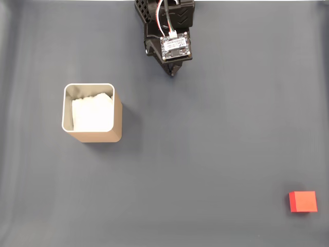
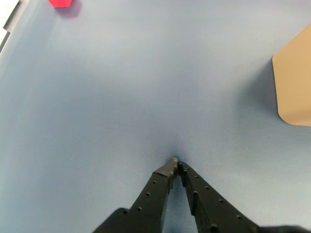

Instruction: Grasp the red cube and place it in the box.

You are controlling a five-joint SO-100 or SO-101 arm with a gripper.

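The red cube sits on the dark grey table mat at the lower right of the fixed view, near the right edge and well apart from everything else. In the wrist view it shows at the top left corner, cut off by the frame, far from the fingertips.

The box stands upright at the left of the fixed view — tan walls, rounded corners, a thin pale metallic rim and white lining inside. In the wrist view one tan wall of it enters from the right edge.

The arm comes in at the top centre of the fixed view, black, with a small circuit board and red and white wires on its upper side. Its gripper points down the picture towards the mat. In the wrist view the gripper rises from the bottom edge — both black fingers meet at their tips, clenched on nothing, with bare mat beneath and around them. The box lies to its right there and the cube to its upper left.
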